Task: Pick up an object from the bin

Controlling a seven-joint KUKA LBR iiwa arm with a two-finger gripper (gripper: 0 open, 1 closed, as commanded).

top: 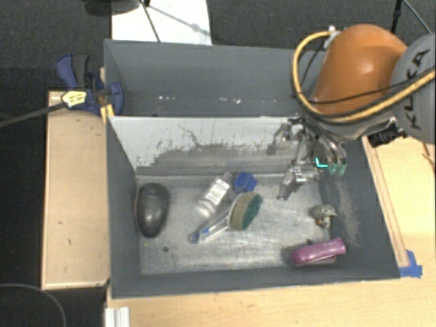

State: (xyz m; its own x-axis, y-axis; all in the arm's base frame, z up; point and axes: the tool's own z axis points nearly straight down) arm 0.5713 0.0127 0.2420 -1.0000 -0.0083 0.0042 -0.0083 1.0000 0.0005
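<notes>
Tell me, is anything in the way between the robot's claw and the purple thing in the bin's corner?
Nothing visible. Only bare bin floor lies between the gripper and the purple thing. A small brownish lump sits off to the right of that path.

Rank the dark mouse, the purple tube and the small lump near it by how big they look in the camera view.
1. dark mouse, largest
2. purple tube, narrower, somewhat smaller
3. small lump, clearly smallest
</notes>
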